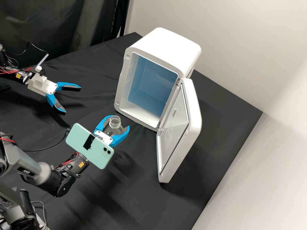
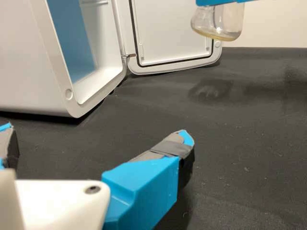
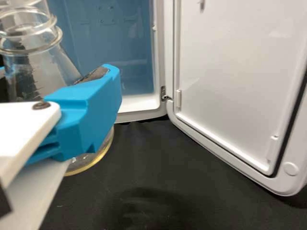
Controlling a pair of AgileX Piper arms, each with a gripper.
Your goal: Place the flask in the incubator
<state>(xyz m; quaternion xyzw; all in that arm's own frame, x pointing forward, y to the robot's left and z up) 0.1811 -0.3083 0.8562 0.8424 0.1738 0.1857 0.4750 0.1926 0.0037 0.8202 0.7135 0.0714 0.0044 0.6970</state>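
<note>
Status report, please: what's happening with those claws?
Left gripper open, aside. Right gripper shut on clear glass conical flask, held above black bench before white blue-lined incubator. Door open, nothing between.

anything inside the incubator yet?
Nothing visible: the incubator stands open, and its blue back wall and floor look bare. The floor strip just behind the front rim is hidden. The flask is outside, held in the right gripper.

The left gripper (image 1: 70, 99) and the right gripper (image 1: 120, 122) each have a white blocky body and two bright blue fingers (image 2: 144, 187) with grey pads (image 2: 168, 149) at the tips. A dark screw (image 2: 92, 189) sits just behind one finger. Behind each pincer, red wires (image 1: 61, 165) follow dark grey arm links (image 1: 32, 171). A mint-green phone (image 1: 91, 150) with black tape (image 1: 88, 142) is mounted behind the right one.
</note>
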